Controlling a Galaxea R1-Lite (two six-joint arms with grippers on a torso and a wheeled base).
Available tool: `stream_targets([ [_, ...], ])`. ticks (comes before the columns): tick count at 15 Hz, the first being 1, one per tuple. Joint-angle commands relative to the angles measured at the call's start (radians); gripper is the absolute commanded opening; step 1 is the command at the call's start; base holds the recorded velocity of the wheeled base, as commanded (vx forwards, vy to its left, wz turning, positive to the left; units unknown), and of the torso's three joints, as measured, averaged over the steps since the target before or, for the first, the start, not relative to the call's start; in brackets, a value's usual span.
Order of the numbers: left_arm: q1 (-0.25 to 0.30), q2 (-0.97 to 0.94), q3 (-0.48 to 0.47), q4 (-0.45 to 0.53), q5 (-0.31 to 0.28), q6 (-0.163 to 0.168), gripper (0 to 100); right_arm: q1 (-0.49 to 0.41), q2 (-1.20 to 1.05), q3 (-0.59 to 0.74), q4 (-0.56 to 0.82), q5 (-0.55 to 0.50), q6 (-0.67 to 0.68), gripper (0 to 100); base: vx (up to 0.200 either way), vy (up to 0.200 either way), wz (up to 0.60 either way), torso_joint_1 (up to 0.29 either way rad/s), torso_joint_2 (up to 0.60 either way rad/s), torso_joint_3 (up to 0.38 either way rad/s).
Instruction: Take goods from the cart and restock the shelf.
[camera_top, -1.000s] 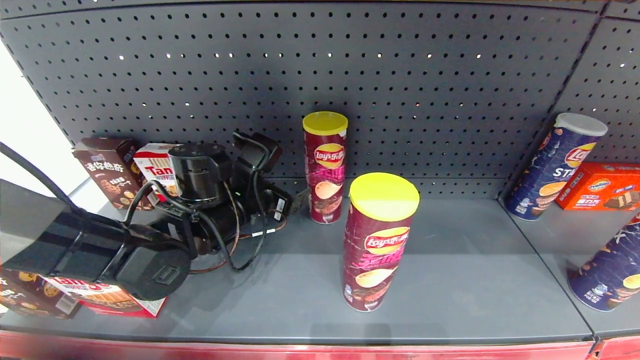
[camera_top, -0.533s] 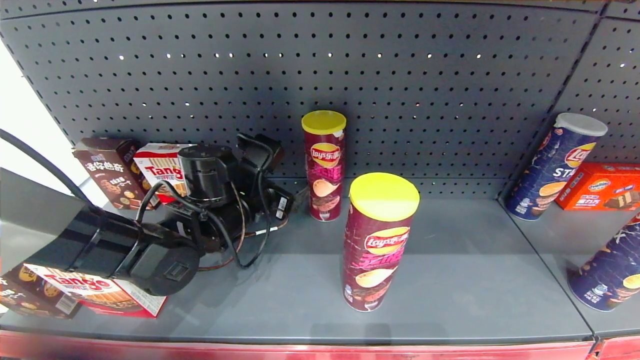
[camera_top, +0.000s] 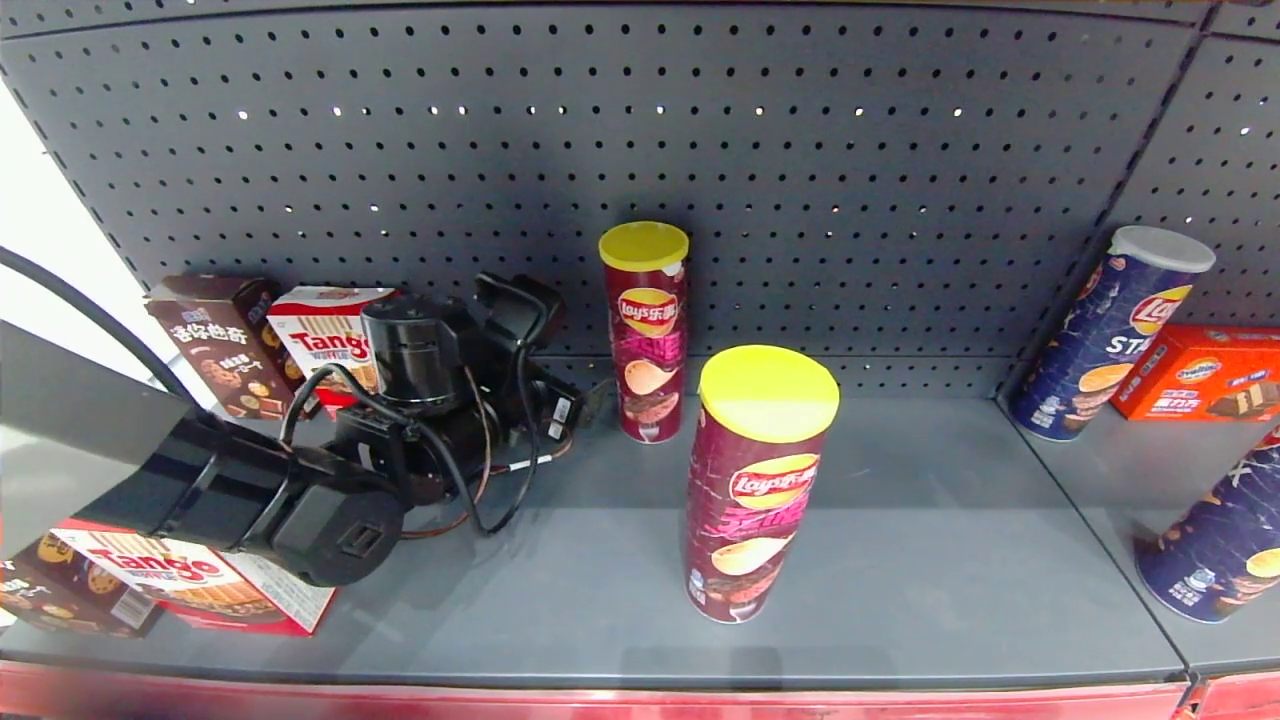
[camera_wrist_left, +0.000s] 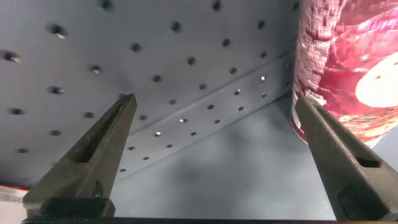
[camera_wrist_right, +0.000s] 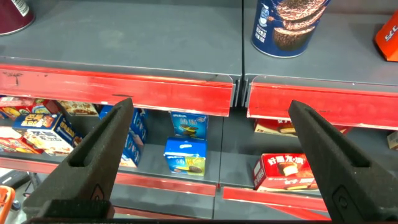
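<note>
Two jaw pairs spread, empty: left gripper (camera_wrist_left: 214, 102), right gripper (camera_wrist_right: 211, 109). Left one just beside rear can (camera_top: 645, 330); a sideways pull-out may topple it.

The near chip can (camera_top: 757, 490) and far chip can (camera_top: 643, 330) are maroon with yellow lids. The navy chip can (camera_top: 1110, 335) has a grey lid, and the box (camera_top: 1200, 372) is orange. The shelf (camera_top: 930, 560) is dark grey and red-edged, its pegboard back (camera_top: 800, 130) dotted with holes.

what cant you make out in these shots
- Head view: the left arm covers part of the flat wafer box.
- Head view: the right edge cuts off the front blue can.
- Left wrist view: the rear red can runs past the edge; whether the left gripper touches it is unclear.
- Right wrist view: the right gripper blocks some lower-shelf boxes.
</note>
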Motion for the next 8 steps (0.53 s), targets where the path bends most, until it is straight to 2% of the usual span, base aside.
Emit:
stream_targets([
  [1,-0.004,0.031,-0.005,0.0,0.001,0.0,100,0.001,0.002,0.0,0.0,0.0,0.0,100,0.0,0.0,0.0,0.0,0.0,0.0],
  [8,-0.041,0.09,-0.055,0.003,0.001,-0.004,100,0.001,0.002,0.0,0.0,0.0,0.0,100,0.0,0.0,0.0,0.0,0.0,0.0],
])
